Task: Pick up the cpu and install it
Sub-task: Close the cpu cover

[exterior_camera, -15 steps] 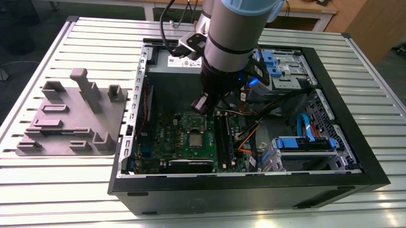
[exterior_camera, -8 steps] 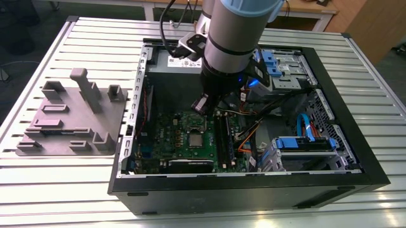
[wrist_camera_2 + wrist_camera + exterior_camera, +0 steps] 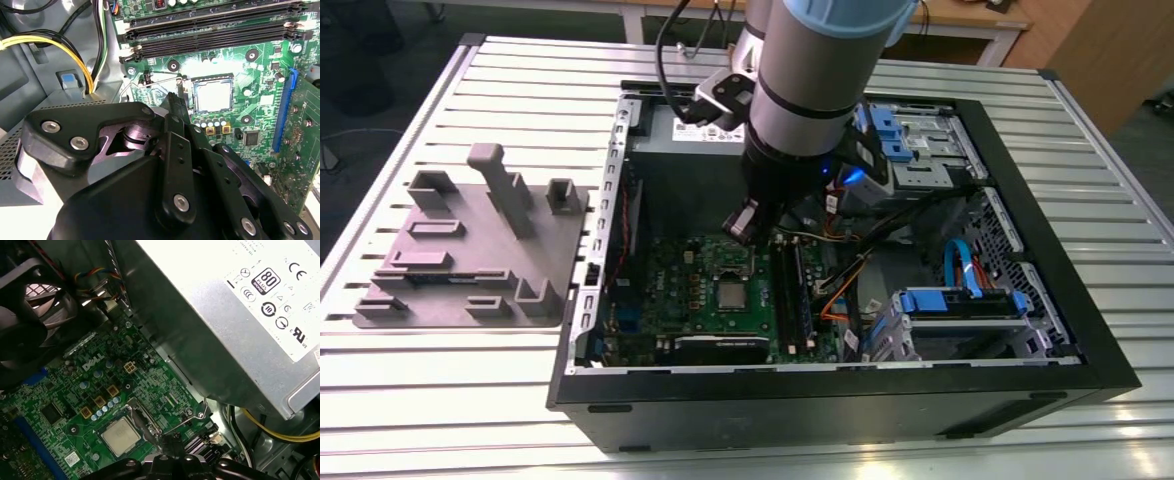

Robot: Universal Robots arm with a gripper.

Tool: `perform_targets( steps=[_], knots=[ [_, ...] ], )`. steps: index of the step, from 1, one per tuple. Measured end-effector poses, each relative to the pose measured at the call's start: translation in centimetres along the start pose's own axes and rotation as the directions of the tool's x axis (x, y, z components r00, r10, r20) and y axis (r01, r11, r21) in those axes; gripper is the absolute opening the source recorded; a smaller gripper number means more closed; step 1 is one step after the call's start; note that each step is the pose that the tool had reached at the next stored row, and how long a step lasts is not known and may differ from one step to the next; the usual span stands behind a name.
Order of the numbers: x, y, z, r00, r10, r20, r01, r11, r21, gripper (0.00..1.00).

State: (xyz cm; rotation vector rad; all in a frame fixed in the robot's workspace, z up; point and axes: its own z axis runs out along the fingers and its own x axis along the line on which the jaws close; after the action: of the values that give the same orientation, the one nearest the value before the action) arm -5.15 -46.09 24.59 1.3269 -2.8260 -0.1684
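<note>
The cpu [image 3: 734, 293] is a small silvery square lying flat in the socket on the green motherboard [image 3: 670, 300] inside the open computer case. It also shows in both wrist views, cpu [image 3: 212, 95] and cpu [image 3: 120, 436]. The thin wire socket lever [image 3: 187, 422] stands swung away beside the socket. My gripper [image 3: 742, 232] hangs just above the board, toward the power supply side of the socket. Its black fingers come together in one narrow tip, gripper [image 3: 173, 102], with nothing held between them. That tip sits close to the lever [image 3: 150, 75] and apart from the cpu.
A large grey power-supply box [image 3: 240, 315] rises close beside the socket. Memory slots [image 3: 210, 37], a black fan [image 3: 30, 315], yellow cables [image 3: 65, 47] and blue drive bays [image 3: 961, 305] crowd the case. A grey fixture tray [image 3: 467, 250] lies on the slatted table at the exterior view's left.
</note>
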Motion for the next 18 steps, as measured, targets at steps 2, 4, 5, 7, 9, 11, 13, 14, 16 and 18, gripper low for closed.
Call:
perform_targets(
  steps=[2,4,5,7,9,11,13,14,16,18],
  knots=[
    [0.03,-0.02,0.0,1.0,0.0,0.0,0.0,1.0,0.0,0.1],
    [0.05,-0.04,-0.01,1.0,0.0,0.0,0.0,1.0,0.0,0.1],
    [0.16,-0.13,-0.02,1.0,0.0,-0.0001,0.0,1.0,0.0,0.1],
    [0.17,-0.14,-0.02,1.0,0.0,-0.0001,0.0,1.0,0.0001,0.1],
    [0.21,-0.17,-0.02,1.0,0.0,0.0,0.0,1.0,0.0,0.1],
    [0.25,-0.21,-0.03,1.0,0.0,0.0,0.0,1.0,0.0,0.1],
    [0.3,-0.24,-0.04,1.0,0.0,0.0,0.0,1.0,0.0,0.1],
    [0.32,-0.26,-0.04,1.0,0.0,0.0,0.0,1.0,0.0,0.1],
    [0.36,-0.3,-0.05,1.0,0.0,-0.0001,0.0,1.0,0.0,0.1],
    [0.39,-0.33,-0.05,1.0,0.0,-0.0001,0.0,1.0,0.0001,0.1]
  ],
)
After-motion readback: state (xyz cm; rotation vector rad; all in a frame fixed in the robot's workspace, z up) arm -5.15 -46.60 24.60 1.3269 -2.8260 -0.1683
